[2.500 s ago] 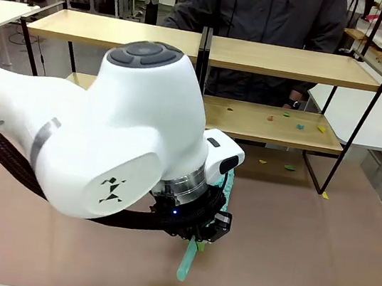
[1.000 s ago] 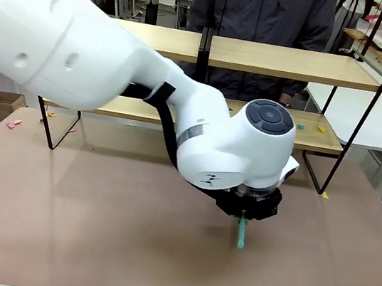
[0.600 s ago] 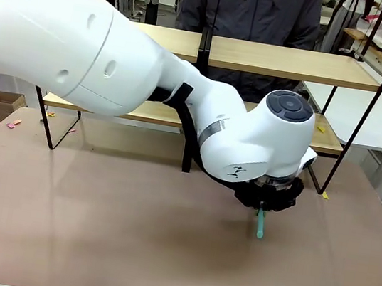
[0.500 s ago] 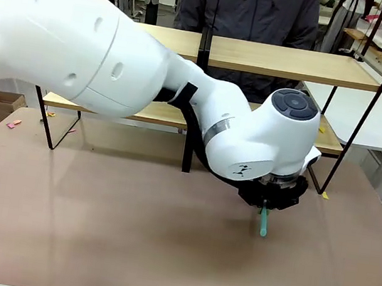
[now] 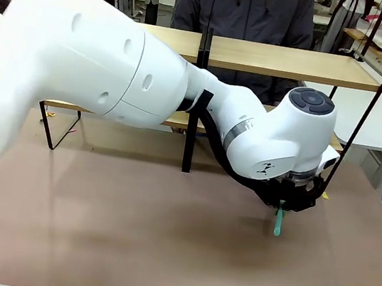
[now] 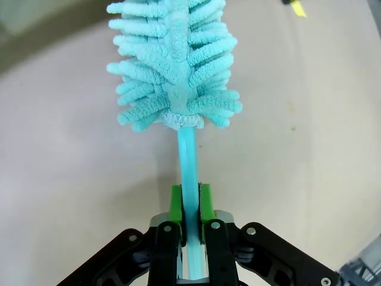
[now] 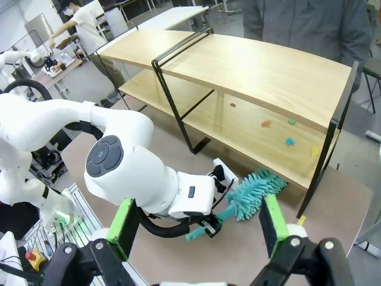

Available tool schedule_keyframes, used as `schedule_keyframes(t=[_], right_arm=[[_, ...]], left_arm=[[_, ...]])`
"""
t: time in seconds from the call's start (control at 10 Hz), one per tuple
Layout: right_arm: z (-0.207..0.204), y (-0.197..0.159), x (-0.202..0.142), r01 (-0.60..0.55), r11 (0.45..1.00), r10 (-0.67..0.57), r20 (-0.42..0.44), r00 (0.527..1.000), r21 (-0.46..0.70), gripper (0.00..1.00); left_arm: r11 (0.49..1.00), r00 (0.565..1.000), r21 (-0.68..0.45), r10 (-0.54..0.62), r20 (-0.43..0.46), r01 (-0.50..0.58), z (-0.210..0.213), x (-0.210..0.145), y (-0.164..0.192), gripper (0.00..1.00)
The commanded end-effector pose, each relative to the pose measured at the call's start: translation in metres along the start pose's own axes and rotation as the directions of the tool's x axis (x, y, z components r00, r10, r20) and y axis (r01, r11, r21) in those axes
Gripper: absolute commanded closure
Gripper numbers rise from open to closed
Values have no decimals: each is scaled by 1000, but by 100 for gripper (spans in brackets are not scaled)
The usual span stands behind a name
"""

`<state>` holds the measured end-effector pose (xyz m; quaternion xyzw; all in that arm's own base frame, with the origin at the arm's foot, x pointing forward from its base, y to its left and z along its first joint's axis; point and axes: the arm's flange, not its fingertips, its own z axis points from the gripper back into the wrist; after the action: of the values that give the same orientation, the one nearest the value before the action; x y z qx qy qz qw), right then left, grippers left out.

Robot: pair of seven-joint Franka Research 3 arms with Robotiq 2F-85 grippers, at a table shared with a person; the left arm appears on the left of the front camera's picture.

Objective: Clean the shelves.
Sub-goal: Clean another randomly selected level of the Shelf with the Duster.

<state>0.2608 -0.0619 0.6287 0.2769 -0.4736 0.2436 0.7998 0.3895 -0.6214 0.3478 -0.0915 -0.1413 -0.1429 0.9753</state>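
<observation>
The shelves point(image 5: 289, 62) stand across the far half of the table point(image 5: 127, 234), with the person point(image 5: 247, 7) behind them. It's a rigid wood-and-metal rack, judged heavy enough to stay put under a wipe, so don't grip it, just brush it. The right wrist view shows small coloured scraps point(image 7: 266, 124) on the lower board point(image 7: 238, 128) toward its right end; they look light and likely to scatter, so sweep slowly. A yellow scrap point(image 5: 325, 195) lies on the table by the end post. The duster point(image 7: 250, 199) is low over the table, just in front of that right end, fluffy head point(image 6: 175, 65) pointing at the shelves. The head is soft and will squash flat. The handle point(image 5: 278, 223) is thin, stiff plastic, probably slick. Your left gripper point(image 6: 190, 205) has its green pads closed tight on the handle a little below the head, with the tail sticking out behind. That's a good place to hold, since the short lever means less twist in the pads. Your right gripper point(image 7: 198, 229) hangs high above the scene, fingers point(image 7: 125, 226) spread wide, holding nothing. Watch the black frame posts when you push the head in under the top board.
</observation>
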Motion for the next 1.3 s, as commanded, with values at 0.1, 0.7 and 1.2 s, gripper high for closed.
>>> schedule_keyframes(t=[0.1,0.7,1.2], right_arm=[[-1,0,0,1,1000,-1,0,1000,1,0],[-1,0,0,1,1000,-1,0,1000,1,0],[-1,0,0,1,1000,-1,0,1000,1,0]], left_arm=[[989,992,-94,-115,-48,110,5,10,-6,87],[915,995,-402,-15,-102,-27,25,21,7,87],[918,999,-396,-6,-48,-14,37,15,24,87]])
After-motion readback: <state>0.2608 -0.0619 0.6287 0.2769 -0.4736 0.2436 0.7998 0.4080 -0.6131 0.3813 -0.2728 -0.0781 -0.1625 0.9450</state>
